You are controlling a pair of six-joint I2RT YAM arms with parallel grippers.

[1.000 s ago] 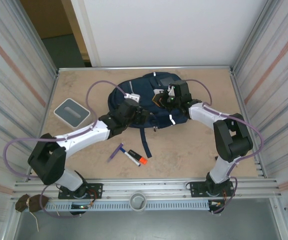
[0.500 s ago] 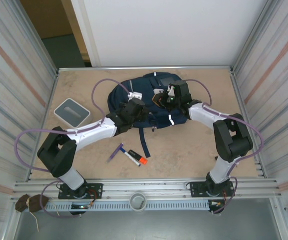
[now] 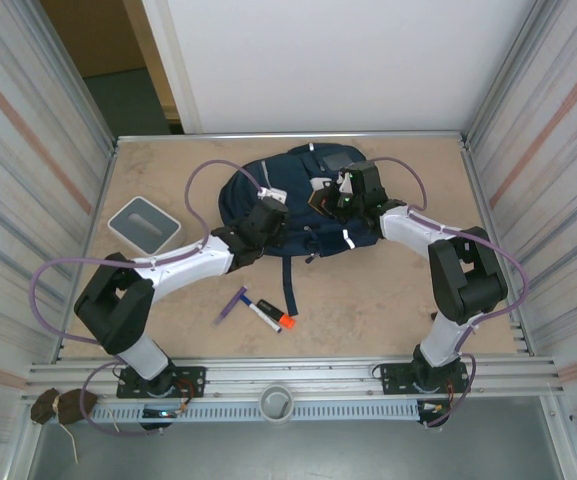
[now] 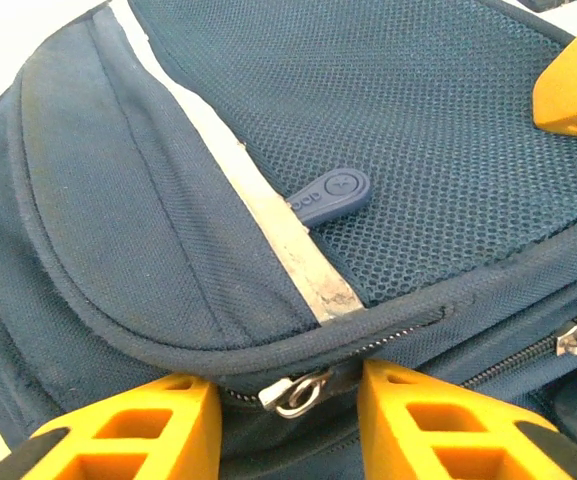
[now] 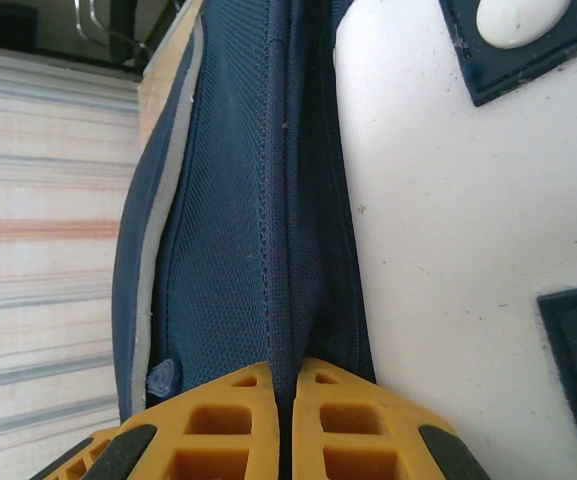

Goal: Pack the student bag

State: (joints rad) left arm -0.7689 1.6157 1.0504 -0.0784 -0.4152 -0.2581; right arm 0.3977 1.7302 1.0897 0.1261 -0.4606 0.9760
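Two end effectors meet at the large navy-blue fabric backpack [image 3: 236, 197], which lies at the back middle of the tan worktop [image 3: 388, 290]. The right end effector [image 5: 286, 400] is pinched tight on a fold of its fabric. The left end effector [image 4: 288, 410] stands narrowly apart around a metal zip pull [image 4: 296, 393]. The bag's contents are hidden. A grey square tray [image 3: 143, 222] sits well apart at left.

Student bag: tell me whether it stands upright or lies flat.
Lies flat: the student bag sprawls on the table, front panel up.
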